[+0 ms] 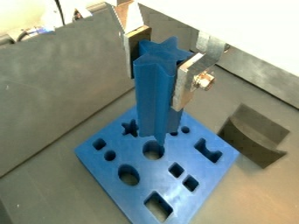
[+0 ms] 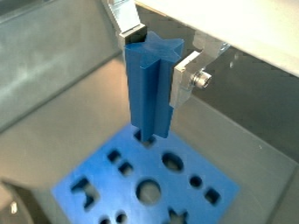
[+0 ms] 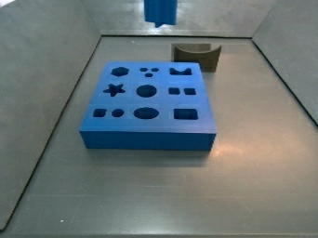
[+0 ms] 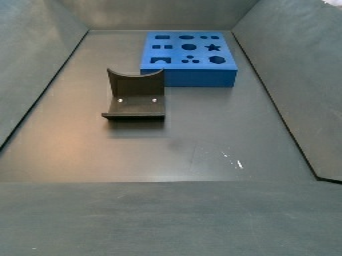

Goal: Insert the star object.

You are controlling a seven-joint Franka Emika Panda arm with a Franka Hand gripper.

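Note:
The star object (image 1: 158, 96), a tall ridged blue peg, is held upright between my gripper's (image 1: 158, 74) silver fingers; both wrist views show it (image 2: 149, 96). The gripper (image 2: 158, 66) is shut on its upper part. Below it lies the wide blue block (image 1: 149, 179) with shaped holes, including a star hole (image 1: 128, 129). In a side view only the peg's lower end (image 3: 159, 9) shows, high above the far side of the block (image 3: 147, 139), whose star hole (image 3: 114, 90) is open. The gripper is out of frame in both side views.
A dark olive curved piece (image 3: 195, 56) stands behind the block near its right corner, also seen in a wrist view (image 1: 257, 131) and a side view (image 4: 134, 95). Grey walls enclose the floor. The block (image 4: 187, 78) sits toward one end.

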